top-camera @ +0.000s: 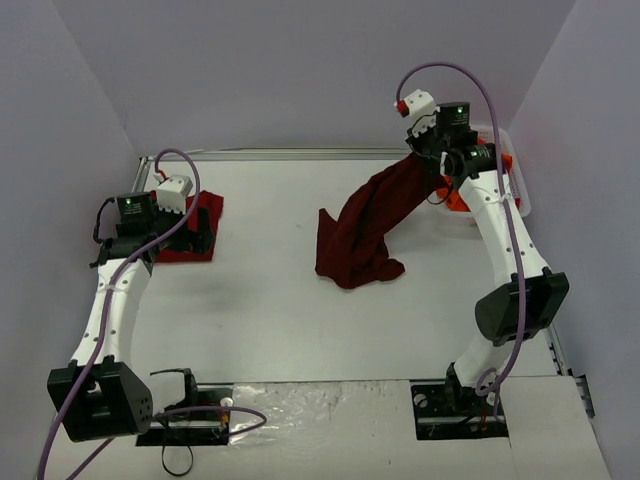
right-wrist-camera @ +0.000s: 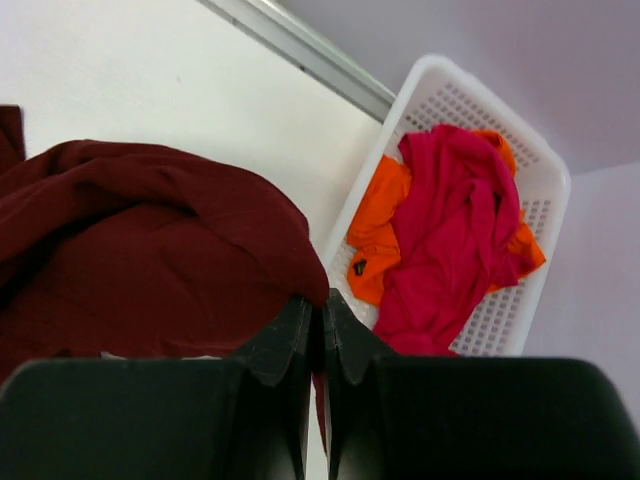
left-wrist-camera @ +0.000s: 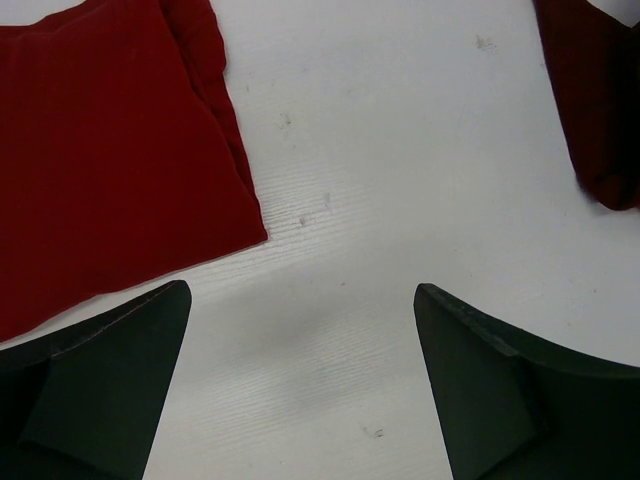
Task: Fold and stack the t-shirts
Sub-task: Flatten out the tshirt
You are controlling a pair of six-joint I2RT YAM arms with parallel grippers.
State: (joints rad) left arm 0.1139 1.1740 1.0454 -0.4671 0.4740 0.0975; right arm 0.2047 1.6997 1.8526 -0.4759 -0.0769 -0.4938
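Observation:
A large dark maroon t-shirt hangs from my right gripper and trails down onto the table in a heap. In the right wrist view the right gripper is shut on an edge of that maroon t-shirt. A folded brighter red t-shirt lies flat at the left, partly under my left arm. My left gripper stands open just above bare table, beside the corner of the red t-shirt. A crimson t-shirt and an orange t-shirt lie in the basket.
A white lattice basket stands at the back right by the wall, also the white basket behind my right arm. A metal rail runs along the table's far edge. Walls close in on three sides.

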